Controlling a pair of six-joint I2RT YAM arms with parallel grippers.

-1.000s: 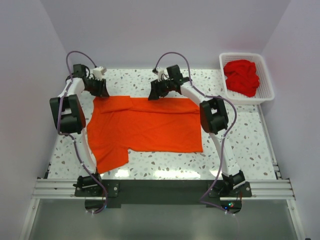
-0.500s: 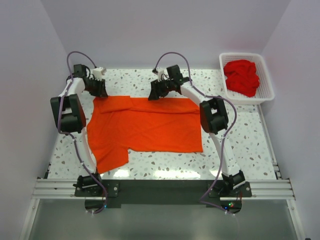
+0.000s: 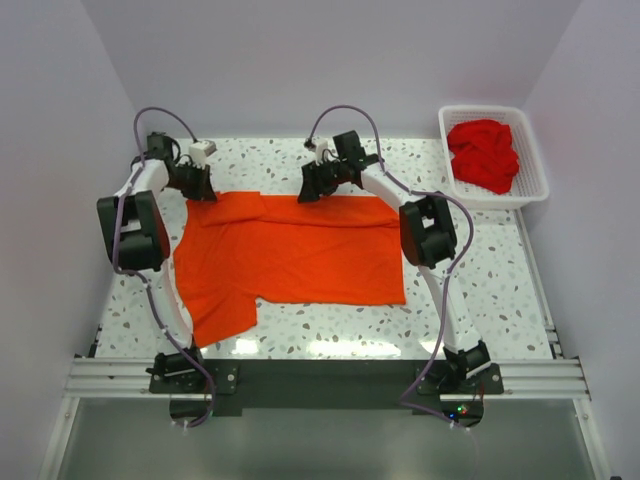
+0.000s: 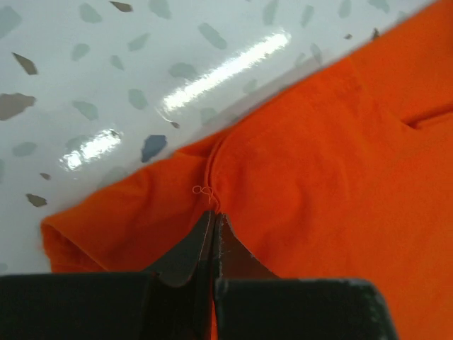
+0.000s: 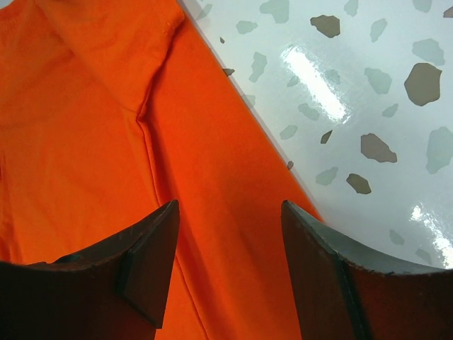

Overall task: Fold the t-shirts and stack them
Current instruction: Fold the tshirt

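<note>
A bright orange-red t-shirt (image 3: 290, 255) lies spread flat on the speckled table, one sleeve hanging toward the near left. My left gripper (image 3: 197, 188) sits at the shirt's far left corner. In the left wrist view its jaws (image 4: 212, 216) are shut, pinching a raised seam of the orange cloth (image 4: 318, 177). My right gripper (image 3: 311, 190) hovers at the middle of the shirt's far edge. It stands open (image 5: 230, 212), with orange fabric (image 5: 92, 127) lying flat below and between its fingers (image 5: 152, 248). Deeper red t-shirts (image 3: 484, 155) lie crumpled in the basket.
A white plastic lattice basket (image 3: 490, 109) stands at the back right corner, off the shirt. Bare speckled tabletop (image 3: 480, 290) shows right of the shirt and along the near edge. Grey walls enclose the table on three sides.
My left gripper's jaws have closed on the shirt's far left corner, and that wrist shifted slightly. The right arm and the shirt have stayed put.
</note>
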